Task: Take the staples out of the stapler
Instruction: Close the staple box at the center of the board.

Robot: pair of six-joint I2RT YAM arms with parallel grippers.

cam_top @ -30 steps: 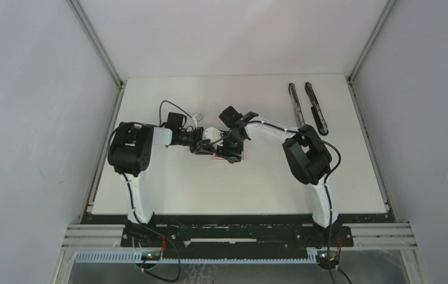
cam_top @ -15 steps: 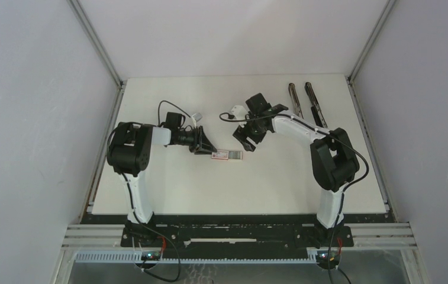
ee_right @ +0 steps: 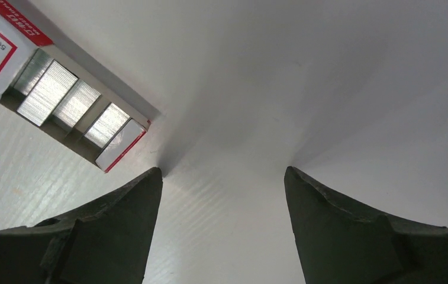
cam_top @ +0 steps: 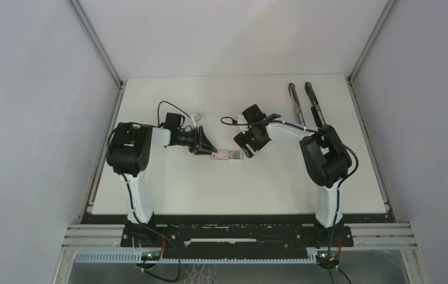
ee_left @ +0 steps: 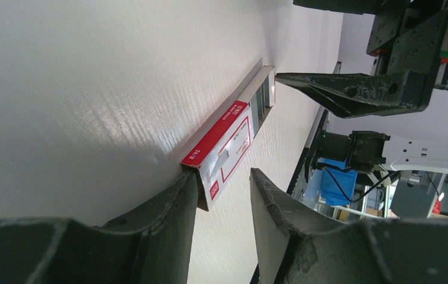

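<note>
The stapler shows as two long dark bars side by side at the table's back right, far from both grippers. Grey strips of staples lie in the pulled-out tray of a small red-and-white box at mid-table. My left gripper is at the box's left end. In the left wrist view that gripper is open; the box touches one finger, the other stands apart. My right gripper hovers just right of the box. In its wrist view it is open, with only bare table between its fingers.
The white table is walled in by grey panels and metal rails on the left, right and back. One right finger points toward the box's tray end in the left wrist view. The arm bases stand at the near edge.
My left jaws have opened and let go of the box, which stays on the table. The right gripper opened, swung away to the back right, then came back beside the box's right end.
</note>
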